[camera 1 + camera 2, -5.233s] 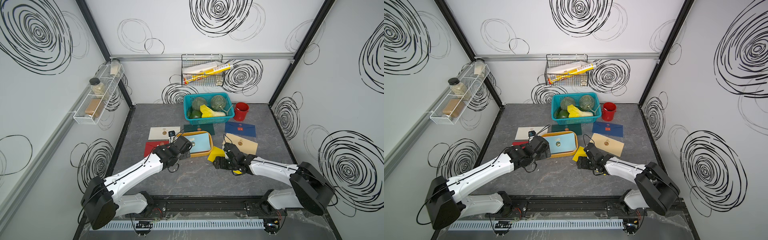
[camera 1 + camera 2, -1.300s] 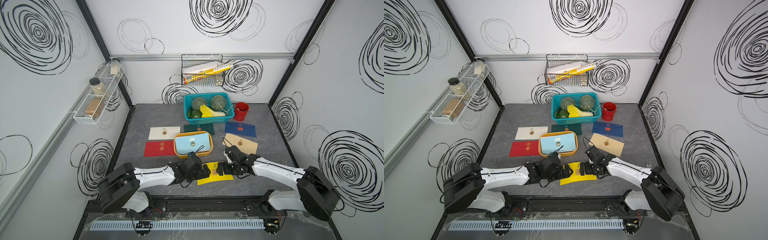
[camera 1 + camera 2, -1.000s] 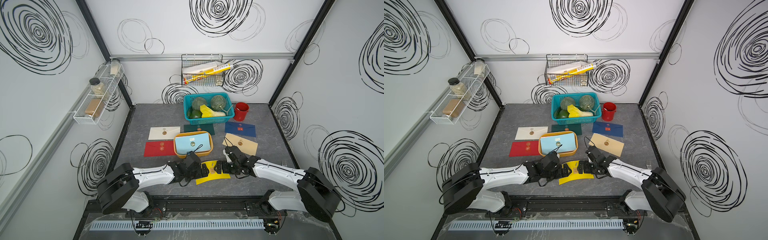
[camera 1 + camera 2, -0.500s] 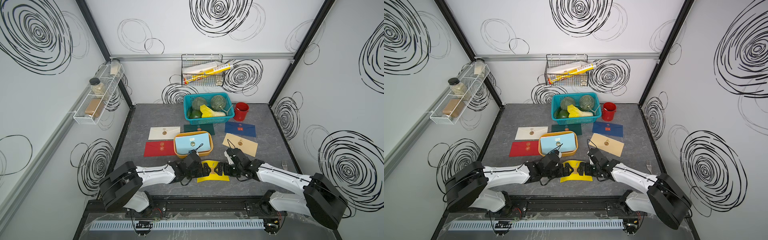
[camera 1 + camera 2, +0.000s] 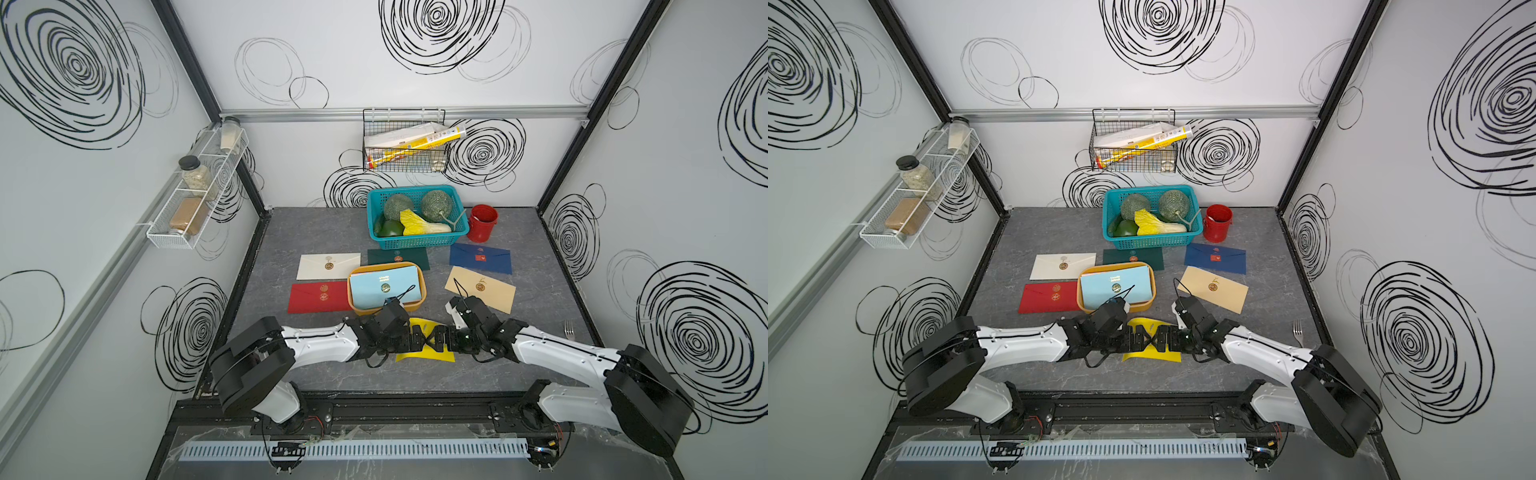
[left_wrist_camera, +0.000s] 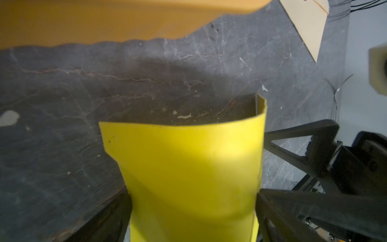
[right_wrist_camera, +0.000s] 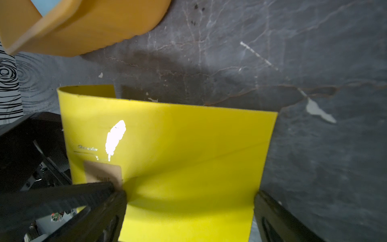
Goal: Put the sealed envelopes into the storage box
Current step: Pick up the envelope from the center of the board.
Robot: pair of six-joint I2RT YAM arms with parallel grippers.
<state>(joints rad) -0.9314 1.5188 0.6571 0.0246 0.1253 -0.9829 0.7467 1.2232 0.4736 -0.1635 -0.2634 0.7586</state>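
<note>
Tabletop (image 5: 324,232), yellow envelope (image 5: 420,355) inside left gripper (image 5: 417,338)

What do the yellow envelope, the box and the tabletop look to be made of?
Yellow envelope: matte paper or thin card; it bows smoothly, with a shiny foil feather print.
Box: probably moulded plastic; smooth satin orange wall, rounded corner.
Tabletop: grey marble-look surface, pale veins; stone or printed sheet, cannot tell.

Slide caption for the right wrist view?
Right gripper holds bowed yellow paper envelope on grey marbled tabletop, near orange-yellow plastic tub.
</note>
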